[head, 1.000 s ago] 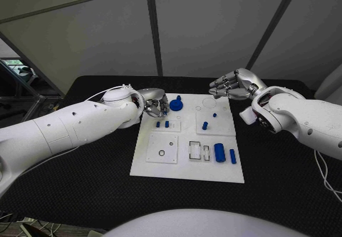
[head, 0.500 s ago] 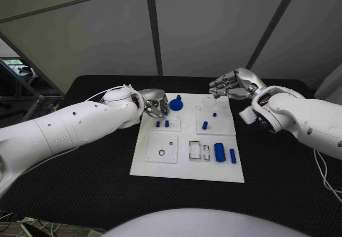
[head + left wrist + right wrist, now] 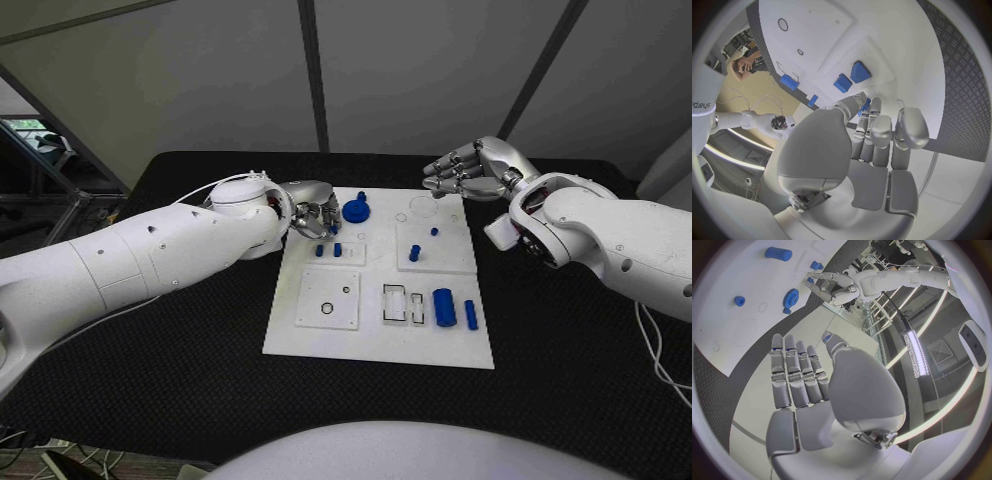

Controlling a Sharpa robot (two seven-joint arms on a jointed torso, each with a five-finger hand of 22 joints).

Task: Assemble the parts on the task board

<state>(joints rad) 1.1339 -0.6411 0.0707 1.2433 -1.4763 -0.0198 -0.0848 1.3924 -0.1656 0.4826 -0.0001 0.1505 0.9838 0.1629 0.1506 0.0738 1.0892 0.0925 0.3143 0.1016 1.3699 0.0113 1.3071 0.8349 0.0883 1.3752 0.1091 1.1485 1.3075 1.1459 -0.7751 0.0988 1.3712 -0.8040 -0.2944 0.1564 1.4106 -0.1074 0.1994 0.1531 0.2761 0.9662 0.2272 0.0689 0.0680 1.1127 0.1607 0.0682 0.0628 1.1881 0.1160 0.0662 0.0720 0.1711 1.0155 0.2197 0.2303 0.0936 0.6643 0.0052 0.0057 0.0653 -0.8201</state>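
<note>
Left hand (image 3: 310, 210) at board's (image 3: 378, 340) far left corner, fingers (image 3: 879, 131) curled, holding a small blue peg, just beside blue gear (image 3: 355, 210). Let go of the peg on the board. Right hand (image 3: 469, 170) curled, empty, hovers off far right corner.

The smooth white plastic-looking task board (image 3: 378, 345) has a matt face with a faint sheen. On it, the blue gear-shaped part (image 3: 355, 211) and the blue cylinder (image 3: 444, 309) look like plain matt plastic. The black bench (image 3: 173, 370) is covered in a rough, finely woven or dimpled matt surface. Both white arm shells are glossy, smooth plastic; the left hand (image 3: 309, 212) and right hand (image 3: 469, 170) look like satin silver metal with a soft gleam.
</note>
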